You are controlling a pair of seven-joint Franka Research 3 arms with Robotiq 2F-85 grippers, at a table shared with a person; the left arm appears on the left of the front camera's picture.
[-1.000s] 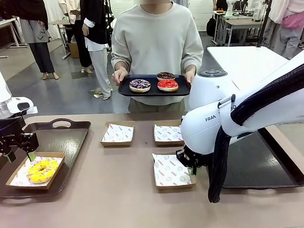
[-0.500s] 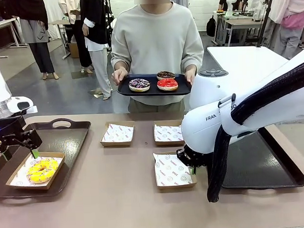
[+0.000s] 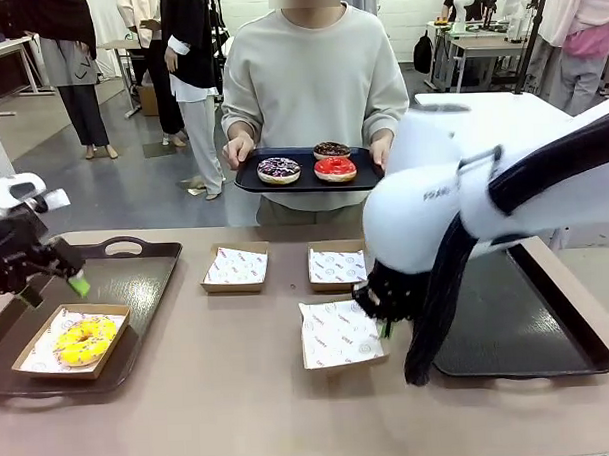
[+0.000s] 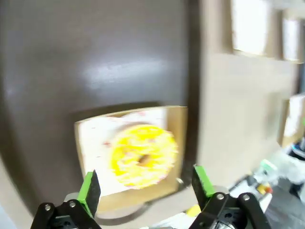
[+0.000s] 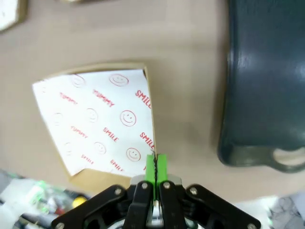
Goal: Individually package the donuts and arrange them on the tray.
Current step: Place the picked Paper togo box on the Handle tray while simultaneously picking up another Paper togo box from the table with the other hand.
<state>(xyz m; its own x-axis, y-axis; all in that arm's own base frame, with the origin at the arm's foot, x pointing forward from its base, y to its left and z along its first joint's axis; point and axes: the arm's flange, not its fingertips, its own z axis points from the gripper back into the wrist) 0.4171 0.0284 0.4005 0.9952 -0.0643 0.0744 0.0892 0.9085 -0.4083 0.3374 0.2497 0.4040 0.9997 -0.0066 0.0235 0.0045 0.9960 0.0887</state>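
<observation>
Now the yellow-iced donut (image 3: 84, 340) is sitting boxed on the tray (image 3: 136, 279) — soft, smeary, so I'm judging carton rims the safest hold; my left hand (image 3: 54, 289) is hovering open above it, right hand (image 5: 155, 167) pinching an empty carton (image 5: 95, 124) by its edge.

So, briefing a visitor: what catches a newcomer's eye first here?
The yellow-iced donut, boxed on the dark tray at the robot's left, under the open left gripper. Mid-table, the right gripper pinches the edge of an empty paper-lined box; opposite, a person holds a black tray of three donuts.

Grey floor (image 3: 113, 190), white table (image 3: 486, 117) beyond.
</observation>
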